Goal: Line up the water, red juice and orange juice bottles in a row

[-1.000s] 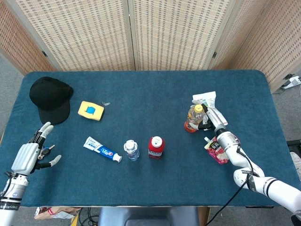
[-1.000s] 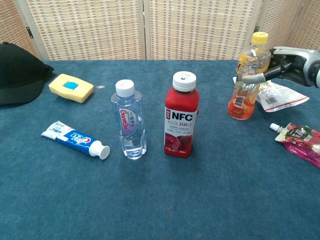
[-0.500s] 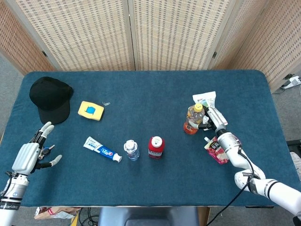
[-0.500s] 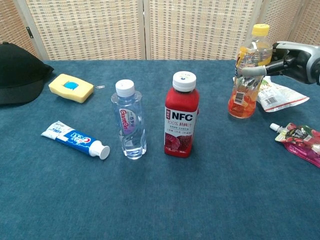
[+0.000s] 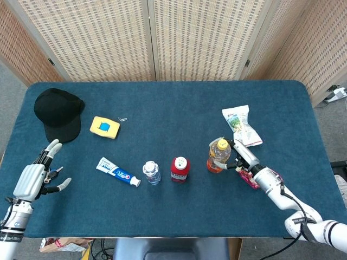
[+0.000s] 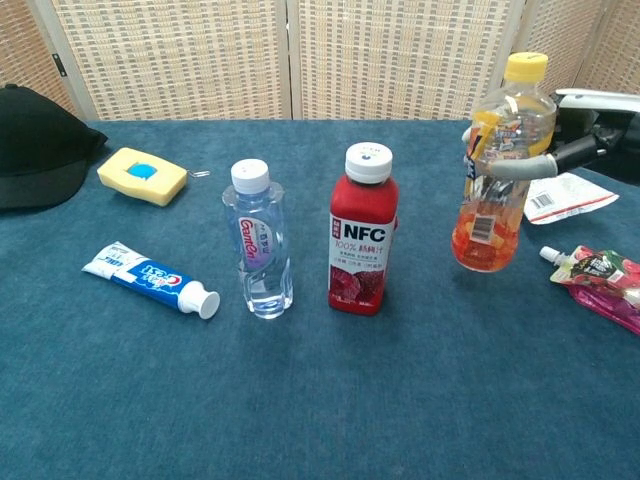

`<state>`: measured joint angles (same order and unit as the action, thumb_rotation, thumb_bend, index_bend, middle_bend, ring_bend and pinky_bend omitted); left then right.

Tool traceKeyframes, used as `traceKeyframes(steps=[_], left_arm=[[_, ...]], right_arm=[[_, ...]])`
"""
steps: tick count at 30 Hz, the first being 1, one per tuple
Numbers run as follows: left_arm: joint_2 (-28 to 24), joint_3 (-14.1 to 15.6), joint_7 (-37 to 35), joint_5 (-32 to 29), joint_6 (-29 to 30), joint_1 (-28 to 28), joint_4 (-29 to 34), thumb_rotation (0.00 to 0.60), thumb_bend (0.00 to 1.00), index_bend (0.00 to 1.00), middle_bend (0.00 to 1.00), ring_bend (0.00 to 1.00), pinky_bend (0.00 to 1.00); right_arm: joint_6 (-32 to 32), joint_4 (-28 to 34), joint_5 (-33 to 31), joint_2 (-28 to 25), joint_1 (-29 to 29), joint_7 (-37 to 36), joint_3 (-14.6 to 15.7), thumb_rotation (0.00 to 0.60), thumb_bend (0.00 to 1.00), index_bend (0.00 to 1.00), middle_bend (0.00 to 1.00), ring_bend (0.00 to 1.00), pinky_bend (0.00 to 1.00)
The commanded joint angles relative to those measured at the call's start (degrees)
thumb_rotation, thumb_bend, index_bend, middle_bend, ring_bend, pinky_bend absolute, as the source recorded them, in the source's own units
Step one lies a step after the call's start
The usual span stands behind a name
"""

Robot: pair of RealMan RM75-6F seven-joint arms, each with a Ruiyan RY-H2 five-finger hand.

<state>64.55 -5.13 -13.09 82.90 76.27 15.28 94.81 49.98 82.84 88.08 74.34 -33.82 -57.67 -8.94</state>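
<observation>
- Head view: right hand [image 5: 242,157] gripping orange juice bottle [image 5: 217,155] just right of red juice bottle [image 5: 179,169]; water bottle [image 5: 152,173] beside it; left hand [image 5: 37,177] idle, fingers [image 5: 51,150] spread.
- Chest view: orange juice bottle [image 6: 498,165] upright, fingers [image 6: 520,167] wrapped round it, beside red juice bottle [image 6: 362,232] on counter [image 6: 320,400].

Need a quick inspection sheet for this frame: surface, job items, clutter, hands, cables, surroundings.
Surface: blue cloth-covered table.
Job's things: water bottle and red juice bottle upright side by side; orange juice bottle gripped to their right, seemingly lifted.
Clutter: black cap, yellow sponge, toothpaste tube, white packet, pink pouch.
Hands: right hand holds the orange juice bottle; left hand holds nothing, fingers spread.
Cables: black cable along right arm.
Surroundings: wicker screens.
</observation>
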Motion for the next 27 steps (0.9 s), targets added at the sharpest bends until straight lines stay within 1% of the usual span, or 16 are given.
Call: traceKeyframes(steps=[1,6,9,17,27], left_arm=[[0.0,0.1,0.0,0.0,-0.1,0.0,0.0,0.600,0.20,0.02,0.00,0.03,0.18],[0.0,0.1,-0.1,0.1,0.1,-0.1,-0.1,0.600,0.20,0.02,0.00,0.03,0.18],[0.0,0.1,-0.2,0.3,0.3,-0.2,-0.1,0.600,0.20,0.02,0.00,0.03,0.18],[0.0,0.1,-0.6,0.3,0.3,-0.4,-0.5,0.600,0.20,0.02,0.00,0.03,0.18],[-0.2,0.2,-1.1,0.3,0.5,-0.7,-0.6,0.600,0.20,0.02,0.00,0.03,0.18]], right_arm=[[1.7,0.2,1.4,0.2,0.5,0.0,1.5,0.600,0.45,0.48,0.42,0.31,0.40],[2.7,-0.7,3.2,1.2,0.4,0.5,4.0,0.600,0.45,0.48,0.42,0.31,0.40],[3.3,-1.0,3.8,1.5,0.2,0.5,4.9,0.600,0.45,0.48,0.42,0.31,0.40],[5.0,-2.8,4.4,3.2,-0.5,0.2,6.1,0.600,0.45,0.48,0.41,0.31,0.40],[5.8,-4.9,4.1,5.6,-1.8,-0.4,6.6,0.600,0.44,0.48,0.39,0.31,0.40]])
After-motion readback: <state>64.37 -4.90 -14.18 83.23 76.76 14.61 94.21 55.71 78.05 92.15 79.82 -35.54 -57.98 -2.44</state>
